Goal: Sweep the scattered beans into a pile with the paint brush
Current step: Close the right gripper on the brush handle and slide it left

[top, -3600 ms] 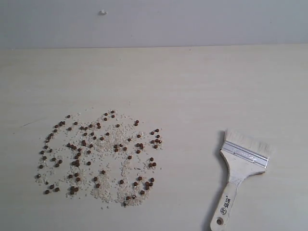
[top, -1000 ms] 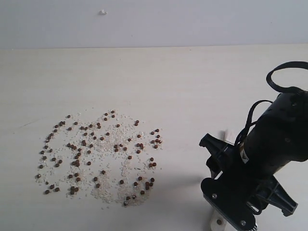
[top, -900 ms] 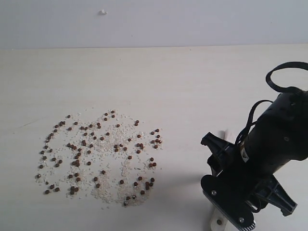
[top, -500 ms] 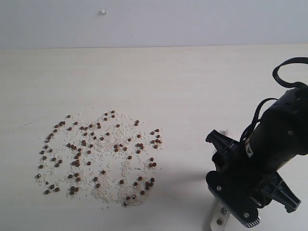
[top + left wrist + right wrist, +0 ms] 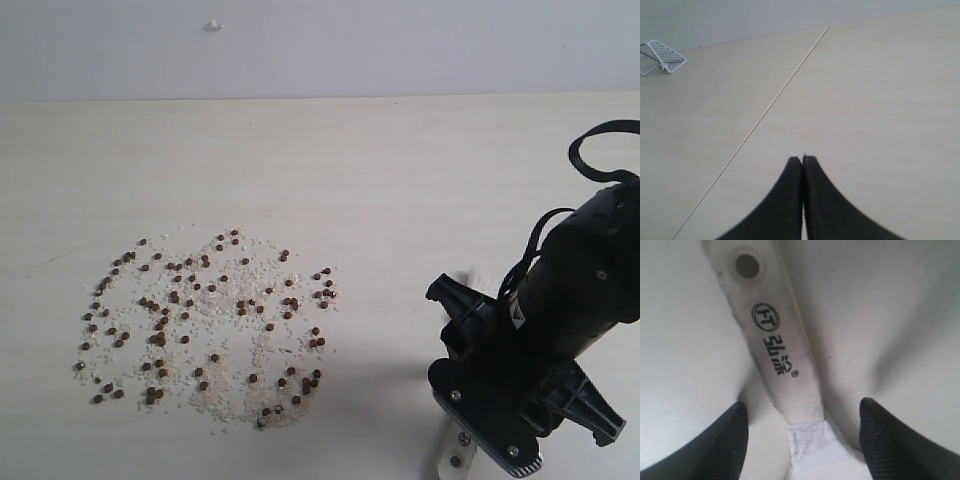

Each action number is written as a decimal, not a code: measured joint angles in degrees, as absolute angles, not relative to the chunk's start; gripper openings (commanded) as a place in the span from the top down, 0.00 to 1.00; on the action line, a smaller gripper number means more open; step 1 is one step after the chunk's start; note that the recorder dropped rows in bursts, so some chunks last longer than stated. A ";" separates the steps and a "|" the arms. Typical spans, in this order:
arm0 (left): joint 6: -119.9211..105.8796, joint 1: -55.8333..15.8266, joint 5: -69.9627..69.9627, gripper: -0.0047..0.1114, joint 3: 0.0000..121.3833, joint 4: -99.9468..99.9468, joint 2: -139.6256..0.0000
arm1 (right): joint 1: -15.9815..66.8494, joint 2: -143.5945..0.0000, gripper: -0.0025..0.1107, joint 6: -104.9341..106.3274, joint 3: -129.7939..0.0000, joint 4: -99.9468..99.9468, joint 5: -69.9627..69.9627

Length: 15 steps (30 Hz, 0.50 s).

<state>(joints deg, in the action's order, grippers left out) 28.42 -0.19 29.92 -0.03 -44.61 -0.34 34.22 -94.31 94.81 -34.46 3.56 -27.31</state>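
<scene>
Right tool [image 5: 802, 409] nearer "FT" paint brush [image 5: 782, 365]

Got beans [image 5: 205, 320] scattered left of centre on the desk [image 5: 380, 180], paint brush [image 5: 455, 456] lying well apart on the right, handle sitting between the 2 fingers of the right tool [image 5: 802, 407].

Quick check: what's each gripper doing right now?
Left gripper: closed, empty.
Right gripper: open, straddling the paint brush handle, not gripping yet.
</scene>
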 measured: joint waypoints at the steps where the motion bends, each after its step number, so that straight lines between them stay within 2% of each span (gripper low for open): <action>1: 28.42 -0.19 29.92 0.96 -0.03 -44.61 -0.34 | 34.22 -94.68 0.46 94.81 -34.46 3.56 -27.42; 5: 28.42 -0.19 29.92 0.96 -0.03 -44.61 -0.34 | 34.22 -95.47 0.47 94.89 -34.46 3.56 -27.81; 8: 28.42 -0.19 29.92 0.96 -0.03 -44.61 -0.34 | 34.22 -95.98 0.56 95.05 -34.66 3.56 -27.81; 15: 28.42 -0.19 29.92 0.96 -0.03 -44.61 -0.34 | 34.22 -96.40 0.95 94.76 -34.79 3.32 -25.08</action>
<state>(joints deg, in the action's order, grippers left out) 28.42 -0.19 29.92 -0.03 -44.61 -0.34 34.22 -96.40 94.76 -34.79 3.32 -25.08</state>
